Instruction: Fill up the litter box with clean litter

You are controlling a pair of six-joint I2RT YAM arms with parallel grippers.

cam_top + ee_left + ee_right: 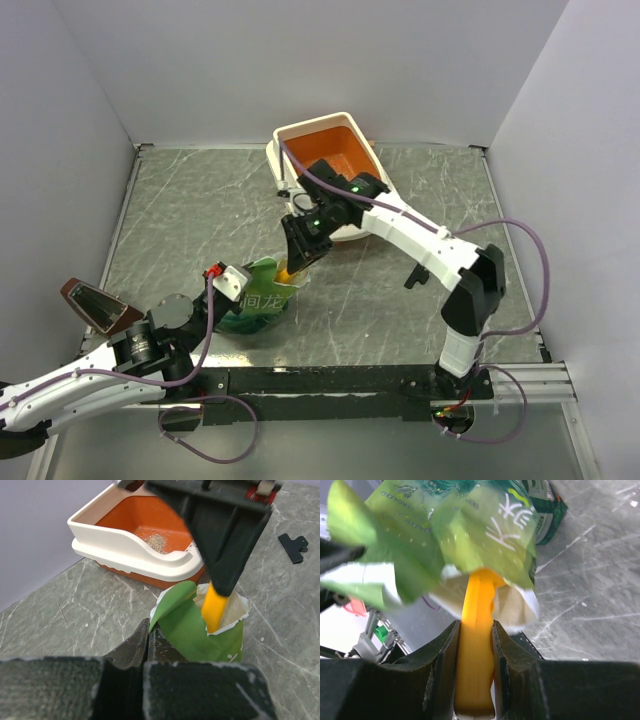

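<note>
There is one litter box (125,555), one litter pile (156,541), one green bag (192,630), one yellow scoop (476,670) and one black clip (293,546).

In the bag (187,627), scoop (216,611); behind, litter box (117,546)

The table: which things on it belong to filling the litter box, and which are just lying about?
In the job: litter box, clean litter in it, green bag pinched by the left tool, yellow scoop clamped in the right tool.
Lying about: black clip.
</note>
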